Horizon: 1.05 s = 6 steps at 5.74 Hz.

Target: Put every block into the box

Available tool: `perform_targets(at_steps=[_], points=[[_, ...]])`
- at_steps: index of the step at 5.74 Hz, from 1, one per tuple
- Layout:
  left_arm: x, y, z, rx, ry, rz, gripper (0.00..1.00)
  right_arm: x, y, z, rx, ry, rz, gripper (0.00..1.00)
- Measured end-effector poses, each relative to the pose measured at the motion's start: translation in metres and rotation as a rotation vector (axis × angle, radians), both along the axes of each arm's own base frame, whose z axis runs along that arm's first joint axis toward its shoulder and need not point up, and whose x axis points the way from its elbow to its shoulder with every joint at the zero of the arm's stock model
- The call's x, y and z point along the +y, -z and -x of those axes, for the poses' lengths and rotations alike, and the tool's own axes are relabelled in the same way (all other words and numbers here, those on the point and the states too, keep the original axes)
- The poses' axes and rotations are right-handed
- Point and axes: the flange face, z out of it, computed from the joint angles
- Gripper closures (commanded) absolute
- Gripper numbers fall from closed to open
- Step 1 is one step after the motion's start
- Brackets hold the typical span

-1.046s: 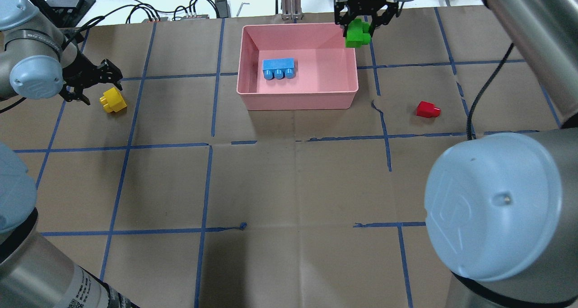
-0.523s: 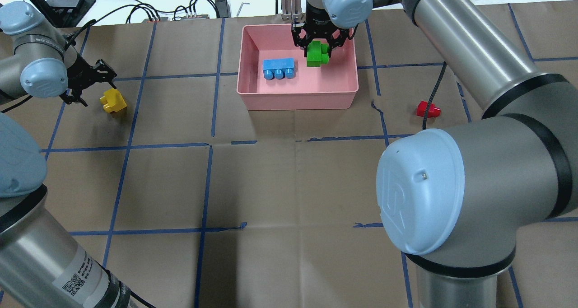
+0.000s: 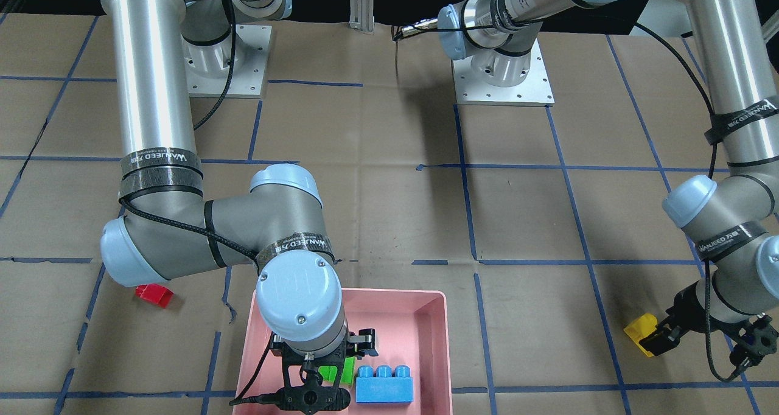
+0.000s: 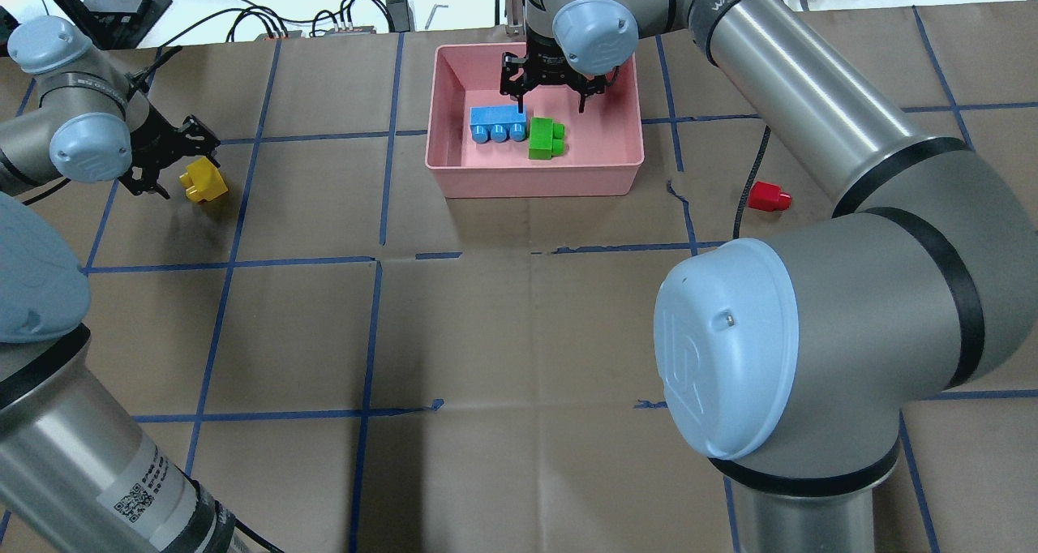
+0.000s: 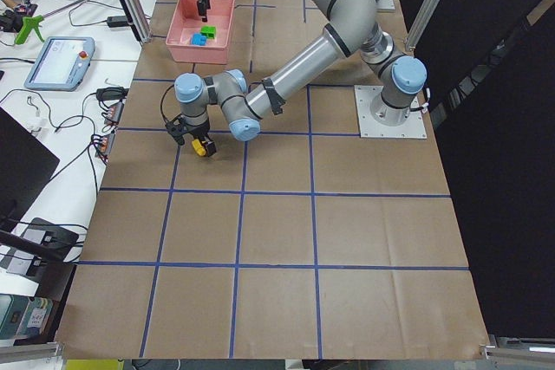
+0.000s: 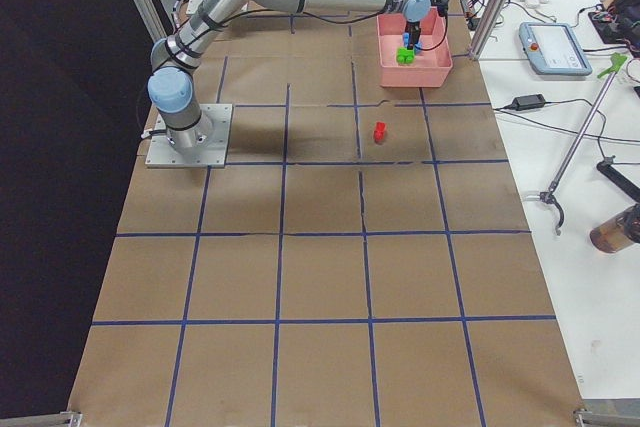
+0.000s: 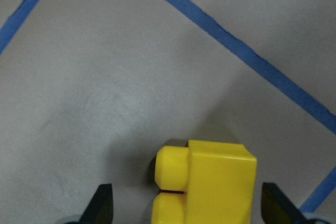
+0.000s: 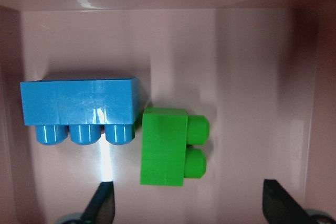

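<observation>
– Blocks, one by one: where is each?

– Two are in the box [image 4: 535, 182]. The blue block [image 4: 498, 119] lies on its side on the floor, studs pointing at the robot. The green block [image 4: 545, 139] lies just beside it on the robot's right, one corner touching the blue one's end in the right wrist view.

– And the other two?

– Both are on the worktop [image 4: 519, 334]. The red block [image 4: 766, 197] is out to the box's right, well apart from it. The yellow block [image 4: 204, 183] is far out on the left.

– What is the right gripper [image 4: 550, 91] doing?

– It hangs above the box, over its far half, with the jaws spread wide and nothing between them. Its wrist camera looks straight down on the blue and green blocks, which lie clear of both fingertips [image 8: 102, 203].

– And the left gripper [image 4: 180, 164]?

– It is down at the worktop, straddling the yellow block. The jaws are apart, one on each side, and the wrist view shows a gap at each: wide on one side, narrow on the other. The block rests on the worktop with its studs pointing sideways.
</observation>
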Motion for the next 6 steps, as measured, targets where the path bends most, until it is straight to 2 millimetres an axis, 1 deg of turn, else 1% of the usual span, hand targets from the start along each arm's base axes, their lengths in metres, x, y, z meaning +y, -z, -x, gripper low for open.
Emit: perform_targets(at_steps=[1,2,3,4,5,6], points=[[0.000,0.006,0.000,0.005,0.002,-0.002,0.42,-0.004,-0.015,0.017,0.001,0.007,0.012,0.01],[-0.001,0.008,0.001,0.005,0.003,-0.001,0.82,-0.007,-0.044,0.049,0.001,0.028,0.022,0.01],[-0.001,0.007,0.001,0.004,0.003,0.002,0.99,-0.007,-0.080,0.094,0.003,0.050,0.025,0.01],[-0.002,0.003,0.003,0.004,0.004,0.006,1.00,-0.007,-0.111,0.147,0.007,0.048,0.032,0.01],[-0.003,-0.008,0.010,0.015,0.004,0.025,1.00,-0.005,-0.131,0.202,0.019,0.028,0.033,0.01],[-0.004,-0.029,0.025,0.044,-0.020,0.054,1.00,0.004,-0.139,0.255,0.038,0.019,0.019,0.01]])
